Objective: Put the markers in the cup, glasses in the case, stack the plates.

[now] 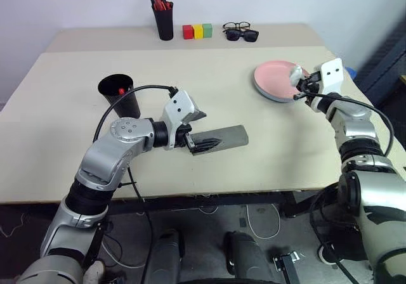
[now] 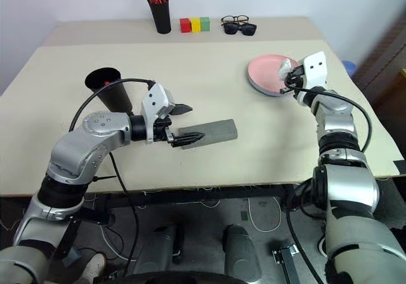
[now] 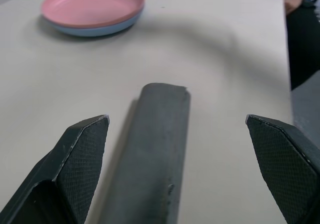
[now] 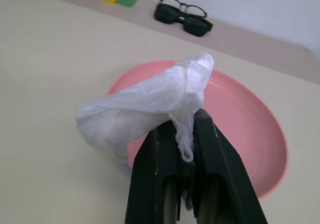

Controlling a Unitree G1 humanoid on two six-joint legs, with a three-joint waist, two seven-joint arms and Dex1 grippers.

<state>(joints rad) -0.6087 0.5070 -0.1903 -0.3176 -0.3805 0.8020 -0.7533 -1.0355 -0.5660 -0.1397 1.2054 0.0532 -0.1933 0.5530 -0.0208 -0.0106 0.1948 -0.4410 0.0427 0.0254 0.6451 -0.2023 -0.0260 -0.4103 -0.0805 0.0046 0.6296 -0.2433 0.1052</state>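
The grey case (image 1: 229, 135) lies closed on the table's middle. My left gripper (image 1: 204, 129) is open, one finger on each side of the case's near end (image 3: 150, 154). The black cup (image 1: 118, 99) stands to the left with a red marker (image 1: 120, 91) showing inside. The pink plate (image 1: 273, 81) rests on the light blue plate (image 3: 95, 30) at the right. Above the plate's near rim, my right gripper (image 4: 184, 125) is shut on a crumpled white wad (image 4: 145, 109) of thin plastic or tissue. The glasses are at the table's back.
At the table's back stand a black pen holder (image 1: 164, 21) with red-orange pens and red, yellow and green blocks (image 1: 197, 31). A black-framed clear pair (image 1: 236, 26) lies there with dark sunglasses (image 1: 242, 35) in front. The table's right edge (image 1: 380, 132) runs near my right arm.
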